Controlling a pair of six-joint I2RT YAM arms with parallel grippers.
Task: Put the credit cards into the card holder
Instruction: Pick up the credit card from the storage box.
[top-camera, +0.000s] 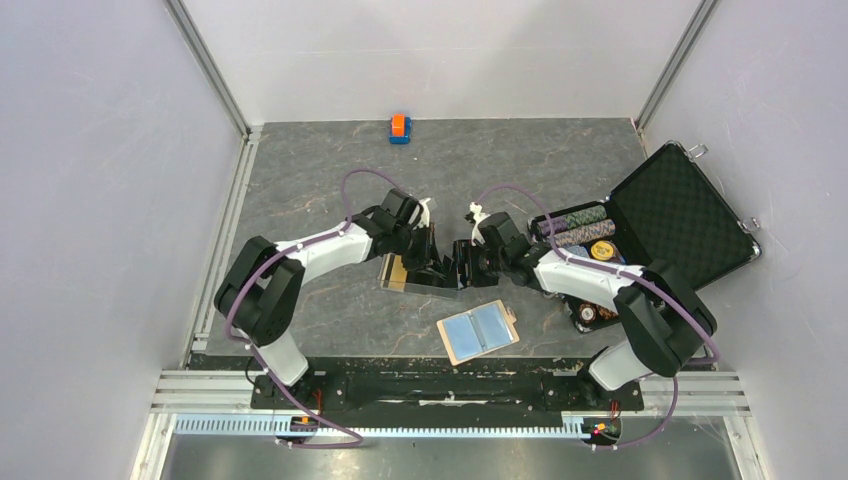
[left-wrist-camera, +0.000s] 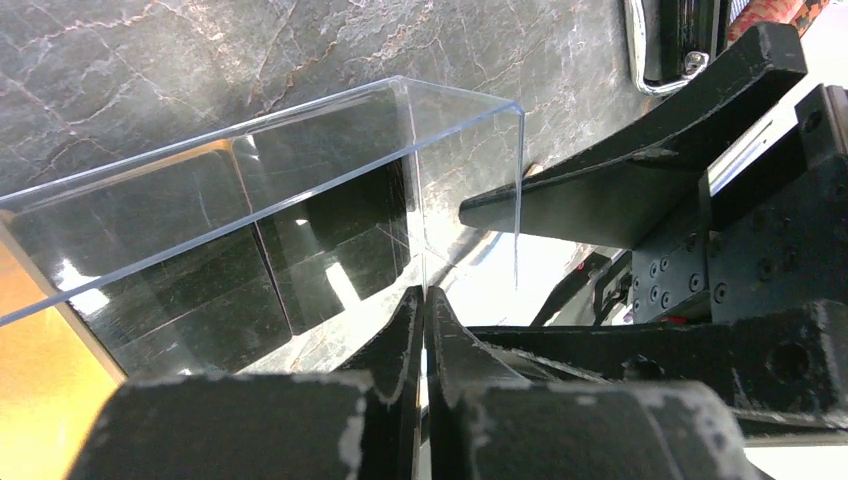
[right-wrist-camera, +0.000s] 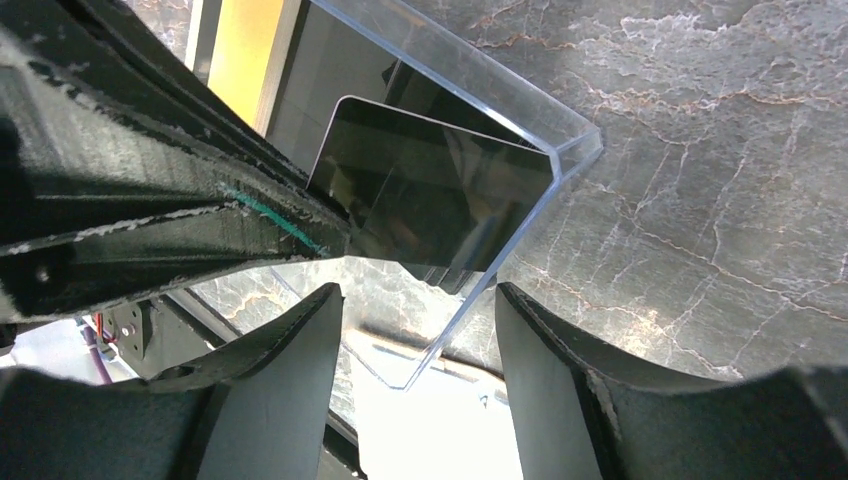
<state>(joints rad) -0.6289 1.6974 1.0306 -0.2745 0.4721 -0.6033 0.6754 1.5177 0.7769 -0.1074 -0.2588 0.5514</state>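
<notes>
Clear box (left-wrist-camera: 465, 170) encloses cards (right-wrist-camera: 440, 195); case (top-camera: 680, 210) nearby

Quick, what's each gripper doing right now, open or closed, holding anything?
Left gripper: closed at the clear box; whether it grips anything cannot be told.
Right gripper: open, astride the box's edge, holding nothing.

A robot lab test cell: a left arm (top-camera: 320, 248) and a right arm (top-camera: 585, 280) bolted to a metal rail (top-camera: 200, 385) beside a dark marbled bench (top-camera: 320, 170), walled by plain white panels (top-camera: 100, 200) on aluminium posts (top-camera: 212, 68).
</notes>
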